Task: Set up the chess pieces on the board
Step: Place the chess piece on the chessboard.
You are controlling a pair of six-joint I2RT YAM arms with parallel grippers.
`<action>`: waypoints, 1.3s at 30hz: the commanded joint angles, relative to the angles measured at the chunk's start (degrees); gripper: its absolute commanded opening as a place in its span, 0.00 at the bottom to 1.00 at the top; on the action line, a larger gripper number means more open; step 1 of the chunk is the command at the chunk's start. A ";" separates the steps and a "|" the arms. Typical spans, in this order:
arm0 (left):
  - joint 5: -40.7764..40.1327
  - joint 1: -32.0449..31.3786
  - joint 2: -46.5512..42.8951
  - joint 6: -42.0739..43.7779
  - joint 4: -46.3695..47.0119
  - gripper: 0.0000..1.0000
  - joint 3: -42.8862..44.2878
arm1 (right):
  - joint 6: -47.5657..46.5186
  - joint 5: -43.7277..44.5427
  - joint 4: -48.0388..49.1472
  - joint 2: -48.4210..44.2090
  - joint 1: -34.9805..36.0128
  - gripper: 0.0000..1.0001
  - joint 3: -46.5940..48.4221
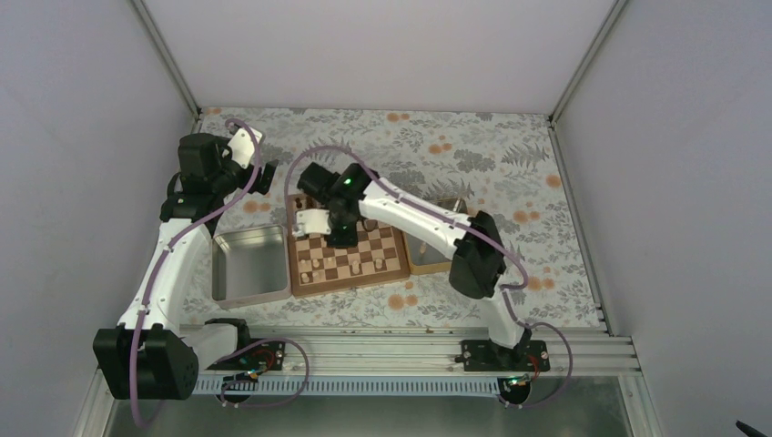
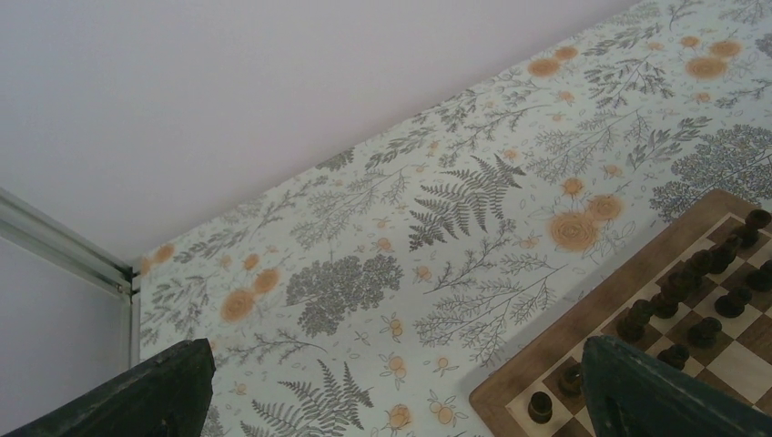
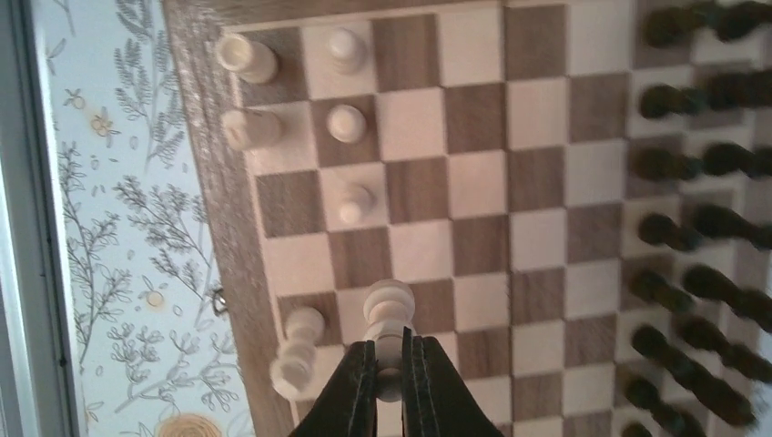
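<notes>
Wood, steel and floral print from overhead: chessboard [image 1: 350, 273] flat on the floral cloth [image 1: 473, 155], just beyond the arm bases. Sits between a metal tray [image 1: 248, 264], close on its left, and a gold-coloured metal tray [image 1: 424, 262] on its right, half hidden under the right arm. Right gripper [image 1: 339, 235] down over the middle of the chessboard. Pale pieces [image 1: 315, 266] dotted along the near rows. Left gripper [image 1: 264, 177] raised past the far end of the metal tray, apart from everything.

Left wrist view: left gripper [image 2: 391, 401] spread wide, its dark fingers [image 2: 164, 391] in the bottom corners. Nothing between them but floral cloth [image 2: 410, 228]. Corner of the chessboard [image 2: 583, 319] at lower right, with dark pieces [image 2: 692, 282] ranked two deep along its edge. Plain pale wall above.

Right wrist view: right gripper [image 3: 390, 364] clamped tight on one pale piece [image 3: 389, 314], upright, head showing above the fingertips. Hangs over the near side of the chessboard [image 3: 473, 182], two squares in from the border; its foot is well clear of the wood. Six more pale pieces [image 3: 347, 123] nearby: two in the edge column, three in the next column, and one tall blurred one just left of the held one. Dark pieces [image 3: 692, 228] in two blurred columns down the right-hand side. Strip of floral cloth [image 3: 118, 228] along the left.
</notes>
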 commanded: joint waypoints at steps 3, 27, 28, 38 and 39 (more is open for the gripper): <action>0.04 0.48 -0.40 0.70 -0.22 1.00 0.01 | -0.19 -0.79 -1.69 3.95 5.06 0.04 1.88; 0.13 0.47 -0.57 0.70 0.13 1.00 -0.21 | 0.56 -1.19 -1.56 4.80 6.33 0.04 -1.33; 0.13 0.47 -0.53 0.70 0.17 1.00 -0.17 | 0.55 -1.46 -1.55 4.59 6.19 0.04 -1.55; 0.05 0.48 -0.77 0.70 0.12 1.00 -0.28 | 0.41 -2.63 -0.95 4.83 5.99 0.04 -1.49; 0.04 0.51 -0.76 0.70 0.13 1.00 -0.36 | 0.41 -2.97 -0.98 4.95 5.99 0.04 -1.26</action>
